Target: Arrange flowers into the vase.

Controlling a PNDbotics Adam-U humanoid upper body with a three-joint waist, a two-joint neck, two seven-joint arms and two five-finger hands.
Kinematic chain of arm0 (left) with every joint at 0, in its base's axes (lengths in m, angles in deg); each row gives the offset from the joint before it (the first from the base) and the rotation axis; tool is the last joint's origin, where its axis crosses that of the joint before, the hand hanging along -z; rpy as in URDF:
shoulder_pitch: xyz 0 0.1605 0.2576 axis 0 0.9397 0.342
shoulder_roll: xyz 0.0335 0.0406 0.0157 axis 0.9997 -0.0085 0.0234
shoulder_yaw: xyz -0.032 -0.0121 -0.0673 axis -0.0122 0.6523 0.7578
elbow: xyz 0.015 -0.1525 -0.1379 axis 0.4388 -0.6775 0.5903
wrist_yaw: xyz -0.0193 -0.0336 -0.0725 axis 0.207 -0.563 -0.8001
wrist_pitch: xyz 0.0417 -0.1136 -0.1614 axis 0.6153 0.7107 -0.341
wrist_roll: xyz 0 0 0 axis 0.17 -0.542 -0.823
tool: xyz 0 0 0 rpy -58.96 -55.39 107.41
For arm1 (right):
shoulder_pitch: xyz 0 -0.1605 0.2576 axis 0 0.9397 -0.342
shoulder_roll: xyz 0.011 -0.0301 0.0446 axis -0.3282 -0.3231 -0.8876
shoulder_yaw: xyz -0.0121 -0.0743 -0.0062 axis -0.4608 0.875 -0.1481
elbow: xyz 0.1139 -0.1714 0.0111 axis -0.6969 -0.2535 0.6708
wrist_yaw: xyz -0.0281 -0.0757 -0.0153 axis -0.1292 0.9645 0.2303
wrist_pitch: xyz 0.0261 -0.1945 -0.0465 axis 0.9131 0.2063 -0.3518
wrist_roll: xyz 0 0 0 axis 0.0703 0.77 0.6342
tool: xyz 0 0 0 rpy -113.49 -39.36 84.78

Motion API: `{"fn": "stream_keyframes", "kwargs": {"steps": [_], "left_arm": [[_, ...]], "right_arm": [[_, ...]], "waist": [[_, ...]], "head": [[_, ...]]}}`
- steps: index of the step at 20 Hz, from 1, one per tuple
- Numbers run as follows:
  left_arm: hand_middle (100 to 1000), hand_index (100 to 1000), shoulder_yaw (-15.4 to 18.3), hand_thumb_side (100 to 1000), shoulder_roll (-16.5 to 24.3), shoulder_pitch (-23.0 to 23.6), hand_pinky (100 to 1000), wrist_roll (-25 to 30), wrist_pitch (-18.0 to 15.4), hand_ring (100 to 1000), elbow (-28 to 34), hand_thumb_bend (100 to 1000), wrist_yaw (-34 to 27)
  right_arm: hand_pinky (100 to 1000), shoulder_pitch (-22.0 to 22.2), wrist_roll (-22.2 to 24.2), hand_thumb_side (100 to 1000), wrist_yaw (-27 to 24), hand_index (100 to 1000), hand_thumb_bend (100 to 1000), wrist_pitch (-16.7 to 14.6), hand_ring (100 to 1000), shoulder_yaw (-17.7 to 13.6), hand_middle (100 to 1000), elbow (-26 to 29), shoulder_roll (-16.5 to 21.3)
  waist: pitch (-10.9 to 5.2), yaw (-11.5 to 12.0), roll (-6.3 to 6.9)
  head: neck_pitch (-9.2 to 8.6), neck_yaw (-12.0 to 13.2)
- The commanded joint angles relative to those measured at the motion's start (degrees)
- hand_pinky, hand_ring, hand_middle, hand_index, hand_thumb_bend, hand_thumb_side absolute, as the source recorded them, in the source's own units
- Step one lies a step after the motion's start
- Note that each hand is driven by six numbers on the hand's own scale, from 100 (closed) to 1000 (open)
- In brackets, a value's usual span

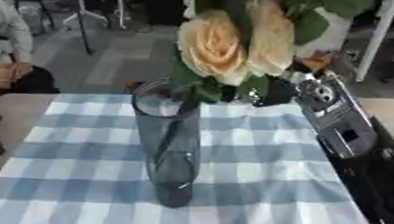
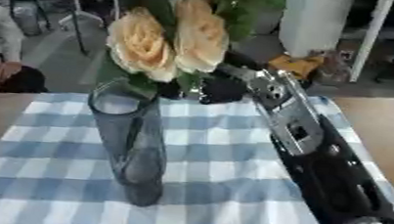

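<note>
The flowers (image 1: 230,42), peach roses with green leaves, are hanging over the vase (image 1: 168,141), stems seemingly running down inside; the right hand (image 2: 223,88) is reaching in by their base, probably to steady them, its grip hidden by leaves; I cannot tell its state. The clear vase is standing upright on the checked cloth (image 1: 256,186); the left hand is just showing at the left edge

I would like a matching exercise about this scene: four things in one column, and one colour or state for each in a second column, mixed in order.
Things:
1. flowers
2. vase
3. tablecloth
4. right hand

Descriptions:
A. blue and white checks
B. clear glass, standing upright
C. peach blooms with green leaves
D. black, at the flower stems, just above the vase rim

Pairs: 1-C, 2-B, 3-A, 4-D
</note>
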Motion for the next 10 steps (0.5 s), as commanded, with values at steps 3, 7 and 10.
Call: {"fn": "stream_keyframes", "kwargs": {"steps": [3,7,10], "left_arm": [[731,821,0.1,1000,1.0,-0.3,382,0.0,0.1,616,1.1,100,0.2],[731,821,0.2,1000,1.1,-0.3,382,-0.2,0.1,616,1.1,100,0.3],[732,821,0.3,1000,1.2,-0.4,383,-0.4,0.1,616,1.1,100,0.4]], "right_arm": [[962,0.0,-1.0,1000,-0.6,910,676,0.3,1000,-1.2,506,2.3,2.9],[961,1.6,-1.7,1000,-0.7,910,680,0.5,1000,-1.7,508,3.3,4.8],[962,3.0,-2.2,1000,-0.8,910,671,0.7,1000,-2.3,508,4.0,6.0]], "waist": [[-1.57,-0.2,0.06],[-1.64,-0.5,0.1],[-1.71,-0.8,0.18]], "head": [[-0.96,0.2],[-1.01,0.4],[-1.05,0.4]]}}
